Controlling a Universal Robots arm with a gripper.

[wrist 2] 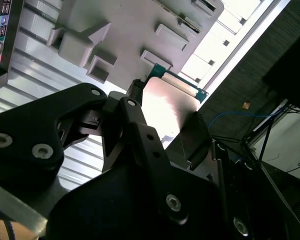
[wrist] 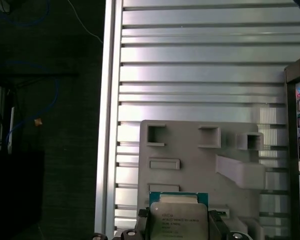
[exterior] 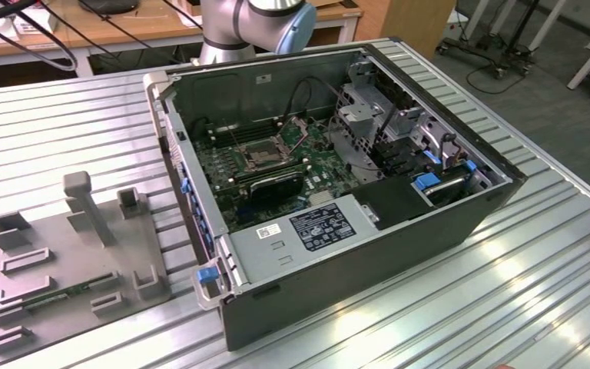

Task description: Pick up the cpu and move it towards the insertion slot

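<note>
Gripping the cpu by two opposite edges, the claw was found closed on the chip in both wrist views. One dark finger was pressed against each side, and the pale metal face was left uncovered. The chip was held over one edge of the grey tray and was judged to hang clear of it, though the gap could not be made out with certainty.

The part was judged light, stiff and flat, with a smooth metal lid that could slip under a weak pinch. Its underside was taken to be fragile, so the thin rim was considered the proper place for a hold, as was seen here.

In the tray, low at the exterior view's left, shallow rectangular recesses and several upright posts were seen, with a narrow green circuit strip laid in one slot. The tray rested on the ribbed metal bench, just beside the open computer case. Inside the case a green circuit board was carried. The insertion slot, with its silver frame and dark centre, was set into the board near the middle of the frame, well apart from the tray.
</note>
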